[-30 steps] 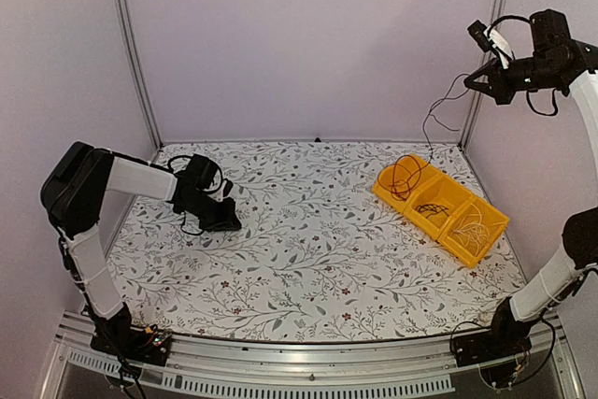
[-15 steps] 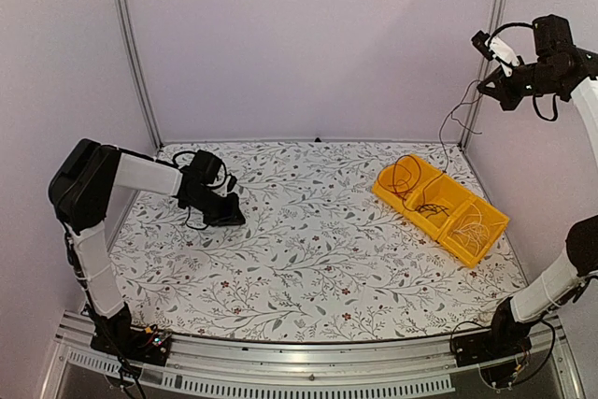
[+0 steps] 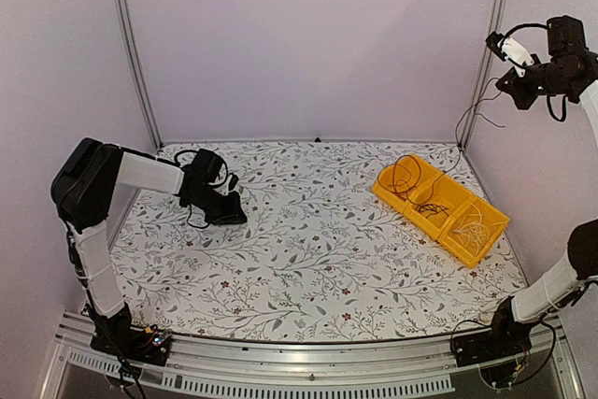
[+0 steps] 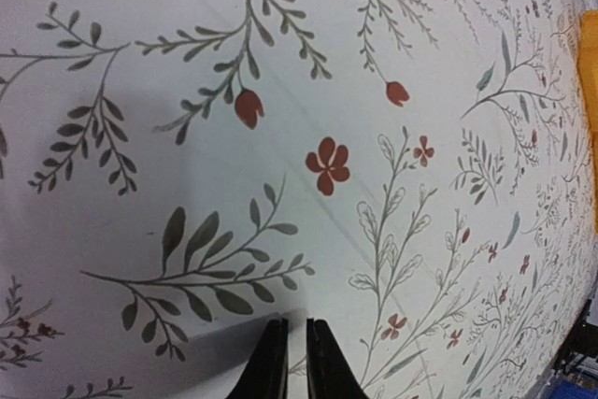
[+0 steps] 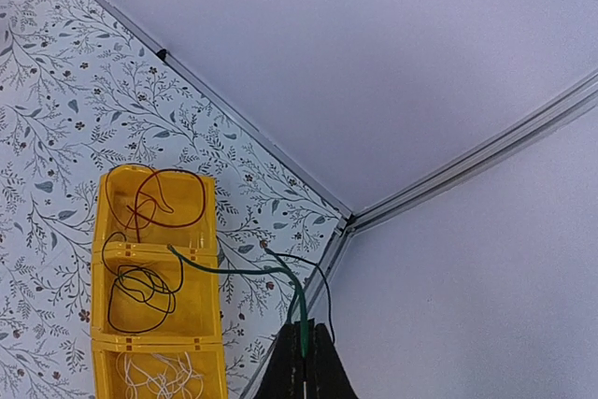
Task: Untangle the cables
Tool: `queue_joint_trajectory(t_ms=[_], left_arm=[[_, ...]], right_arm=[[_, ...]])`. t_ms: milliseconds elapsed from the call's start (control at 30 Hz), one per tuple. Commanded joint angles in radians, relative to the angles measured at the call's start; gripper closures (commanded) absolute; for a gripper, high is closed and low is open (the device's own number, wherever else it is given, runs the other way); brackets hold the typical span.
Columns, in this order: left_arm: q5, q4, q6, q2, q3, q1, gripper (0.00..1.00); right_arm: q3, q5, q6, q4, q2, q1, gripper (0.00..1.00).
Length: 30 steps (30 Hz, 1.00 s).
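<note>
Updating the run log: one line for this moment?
right pincer: shut on green wire, high over yellow tray | left pincer: almost shut, empty, low over table

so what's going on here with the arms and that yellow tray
It is a cable-untangling job. The right tool, raised high near the back corner, is shut on one thin dark green cable, whose other end trails down into the yellow tray. A red-brown coil, a black coil and a whitish coil lie one per compartment. The left tool sits low over the flowered table, nearly shut and holding nothing.
</note>
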Motion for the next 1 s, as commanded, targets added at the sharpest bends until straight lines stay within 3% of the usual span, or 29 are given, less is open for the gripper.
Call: queue_joint_trajectory(t_ms=[0,233,467,967], left_arm=[[-0.010,-0.038,0.008,0.040,0.001,0.008,0.94],[-0.004,-0.037,0.009,0.044,0.004,0.005,0.93],[0.001,-0.030,0.006,0.050,0.007,-0.001,0.93],[0.002,0.000,-0.019,0.024,-0.056,-0.011,0.92]], right_arm=[[0.026,0.022,-0.005,0.027,-0.051,-0.003,1.00],[0.043,0.048,0.007,0.064,-0.091,-0.002,1.00],[-0.058,0.071,-0.003,0.075,-0.115,-0.003,1.00],[-0.109,-0.025,0.039,0.091,-0.098,-0.003,1.00]])
